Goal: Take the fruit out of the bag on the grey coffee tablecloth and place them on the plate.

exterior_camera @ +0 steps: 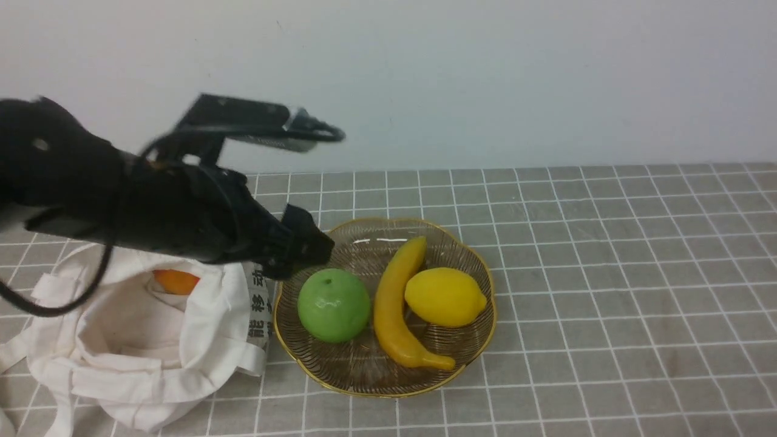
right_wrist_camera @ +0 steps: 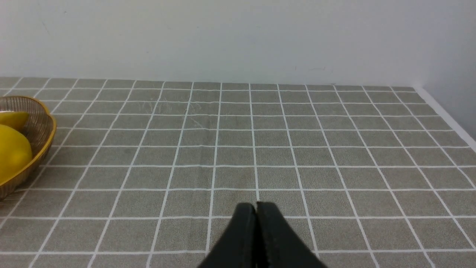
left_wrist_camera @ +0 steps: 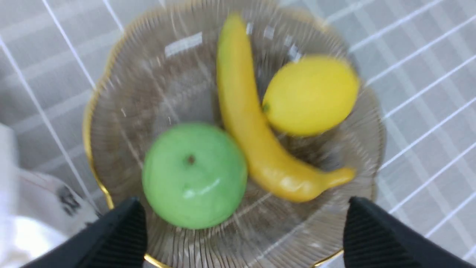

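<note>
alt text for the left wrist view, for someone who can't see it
Looking down past the open left gripper, a ribbed glass plate holds a green apple, a banana and a lemon; grey grid tablecloth lies beneath it.

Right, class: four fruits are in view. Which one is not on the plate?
The orange fruit: it lies inside the white bag, while the green apple, banana and lemon all rest on the plate.

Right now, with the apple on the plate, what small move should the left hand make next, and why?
Probably move the left hand over to the bag: its jaws stand open and empty above the plate, the green apple already rests there, and the orange fruit lies inside the bag.
</note>
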Tool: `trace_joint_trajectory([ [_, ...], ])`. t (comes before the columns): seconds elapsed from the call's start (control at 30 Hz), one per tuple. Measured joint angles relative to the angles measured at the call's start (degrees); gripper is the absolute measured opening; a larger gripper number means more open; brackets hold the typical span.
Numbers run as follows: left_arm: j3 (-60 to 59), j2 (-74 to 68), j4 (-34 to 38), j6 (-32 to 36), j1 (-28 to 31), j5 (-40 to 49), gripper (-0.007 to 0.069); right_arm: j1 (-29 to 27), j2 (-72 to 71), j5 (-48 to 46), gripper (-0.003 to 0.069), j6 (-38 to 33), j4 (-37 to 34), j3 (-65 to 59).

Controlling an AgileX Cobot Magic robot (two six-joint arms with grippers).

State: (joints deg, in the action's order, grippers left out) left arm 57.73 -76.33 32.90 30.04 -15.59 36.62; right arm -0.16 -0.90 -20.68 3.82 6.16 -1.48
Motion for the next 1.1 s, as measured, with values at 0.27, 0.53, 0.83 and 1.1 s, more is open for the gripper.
trace_joint_trajectory([
  [0.27, 0.5, 19.1, 1.2, -0.3, 3.9, 8.7, 0.0482, 0.0, 0.0, 0.0, -0.0015, 0.0, 0.0, 0.0],
  [0.53, 0.5, 27.4, 3.2, -0.4, 3.9, 20.3, 0.0378, 0.0, 0.0, 0.0, -0.0015, 0.0, 0.0, 0.0],
  [0.83, 0.5, 37.7, 5.1, -3.1, 3.9, 16.2, 0.0009, 0.0, 0.0, 0.0, -0.0015, 0.0, 0.0, 0.0],
  [1.1, 0.5, 46.7, 5.5, -3.3, 3.9, 8.1, -0.0008, 0.0, 0.0, 0.0, -0.0015, 0.0, 0.0, 0.0],
])
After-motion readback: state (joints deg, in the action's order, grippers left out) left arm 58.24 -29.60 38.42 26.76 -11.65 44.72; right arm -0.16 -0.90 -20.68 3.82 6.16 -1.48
